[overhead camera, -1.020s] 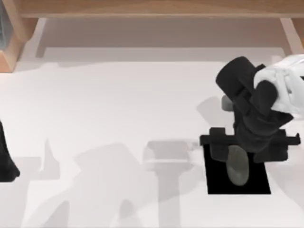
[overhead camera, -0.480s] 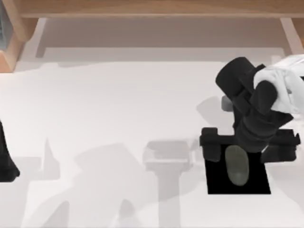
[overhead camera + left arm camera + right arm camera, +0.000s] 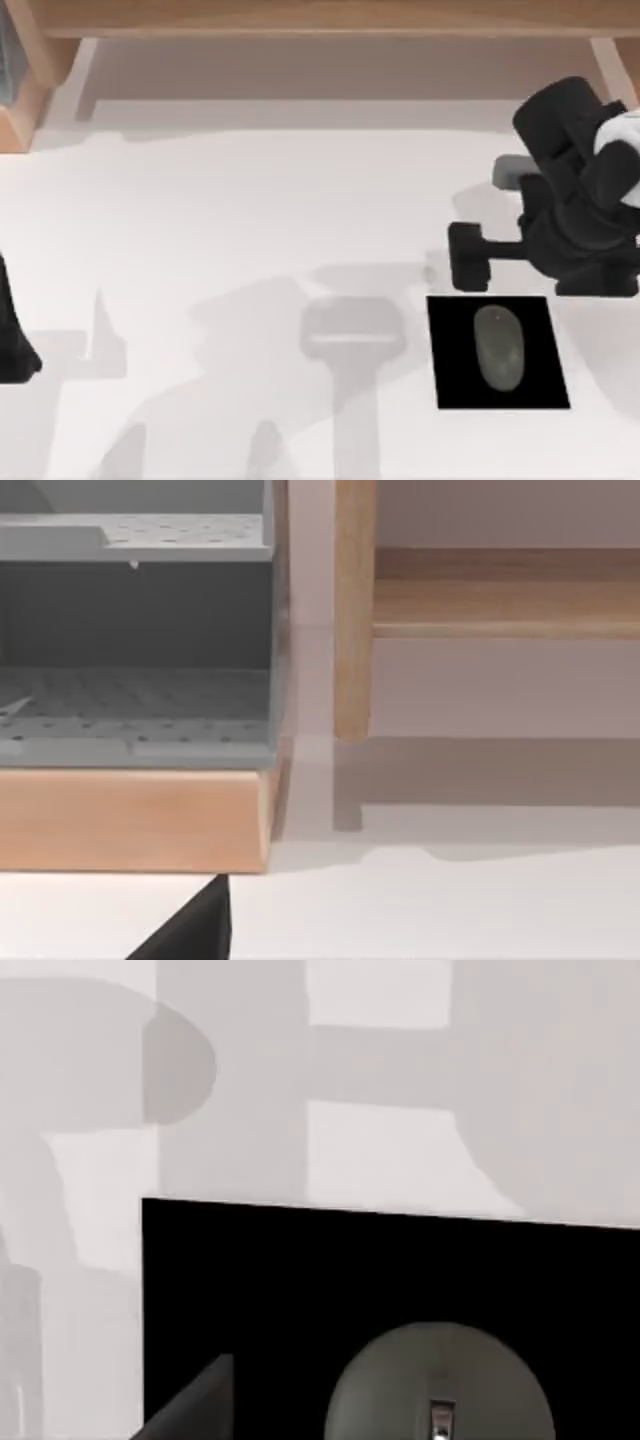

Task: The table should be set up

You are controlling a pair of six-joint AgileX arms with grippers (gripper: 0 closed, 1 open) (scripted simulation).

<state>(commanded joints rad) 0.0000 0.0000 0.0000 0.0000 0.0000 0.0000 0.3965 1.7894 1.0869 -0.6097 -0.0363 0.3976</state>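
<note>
- The white table (image 3: 250,220) spans the top view; a black mouse pad (image 3: 455,385) lies at its right front, a grey computer mouse (image 3: 499,346) resting on the pad.
- The right gripper (image 3: 545,272) hovers just behind the pad, fingers spread wide, holding nothing.
- The right wrist view shows the mouse's scroll wheel (image 3: 440,1422).
- The left arm (image 3: 12,335) sits at the table's left edge.
- The left wrist view shows a grey perforated rack (image 3: 135,630) on a wooden base (image 3: 130,820).

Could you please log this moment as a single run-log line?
right gripper: open, clear of mouse | mouse: on black pad | left arm: parked at table left edge

wooden shelf frame (image 3: 352,610), grey perforated rack (image 3: 135,630)
</note>
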